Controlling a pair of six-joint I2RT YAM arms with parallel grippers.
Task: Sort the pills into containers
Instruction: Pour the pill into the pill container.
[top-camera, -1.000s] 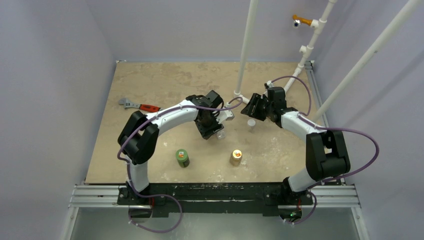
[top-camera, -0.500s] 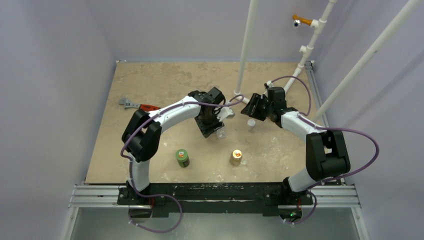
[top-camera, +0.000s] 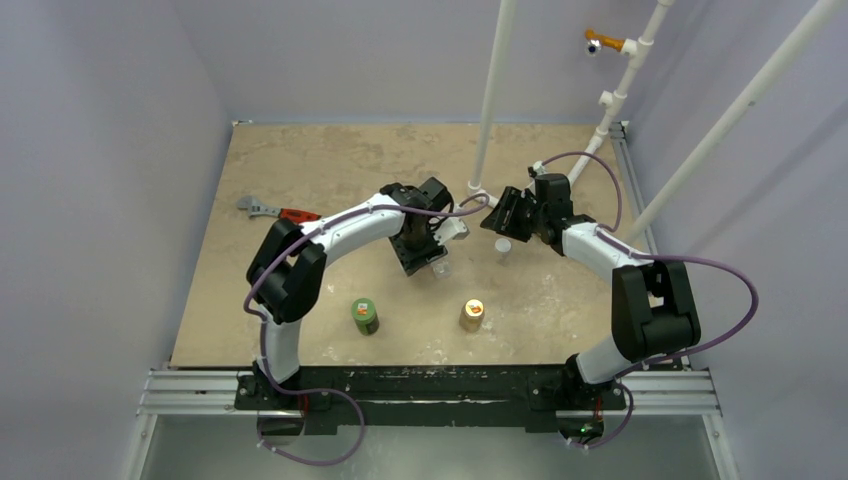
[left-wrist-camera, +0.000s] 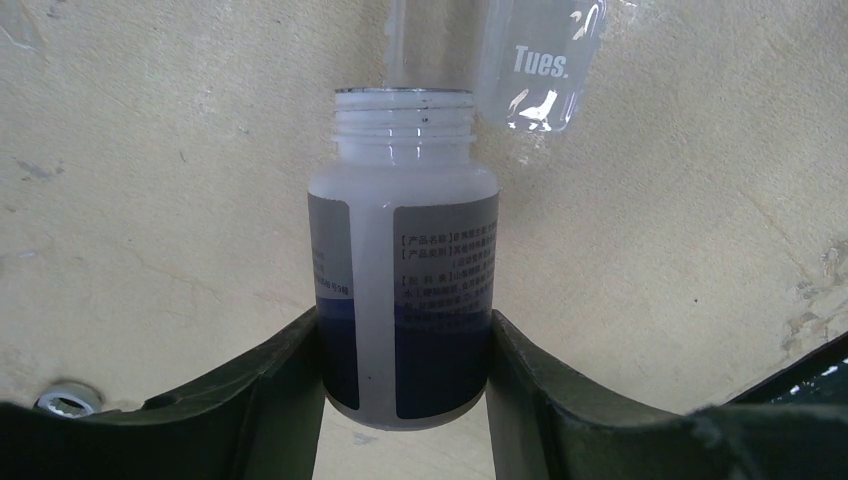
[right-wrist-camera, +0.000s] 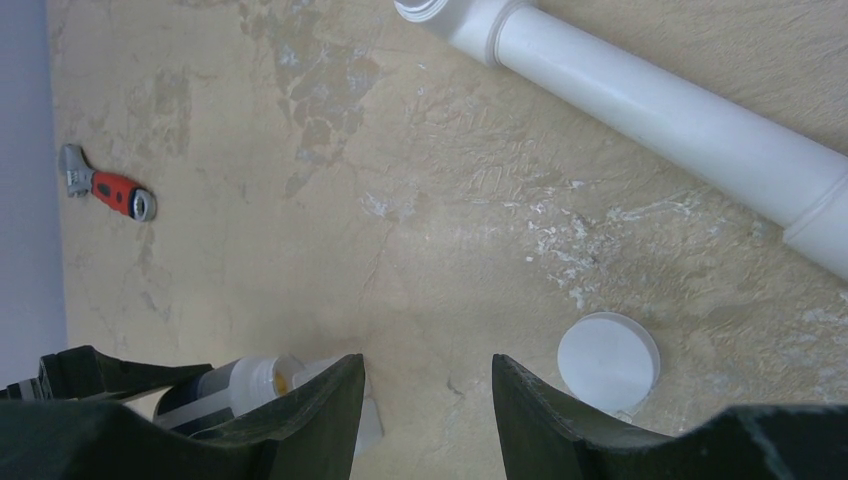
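Left wrist view: the left gripper (left-wrist-camera: 404, 345) clamps an uncapped bottle (left-wrist-camera: 410, 230), its mouth beside the clear case (left-wrist-camera: 540, 65); the right gripper (right-wrist-camera: 428, 395) gapes empty.

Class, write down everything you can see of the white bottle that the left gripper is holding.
The white bottle is translucent plastic, with a threaded neck and no cap on it. A grey and dark blue label with small print wraps its body. The left gripper clamps its lower half, one finger on each side. Its open mouth points at a clear case whose lid flap reads "Tues."; whether the two touch cannot be told.
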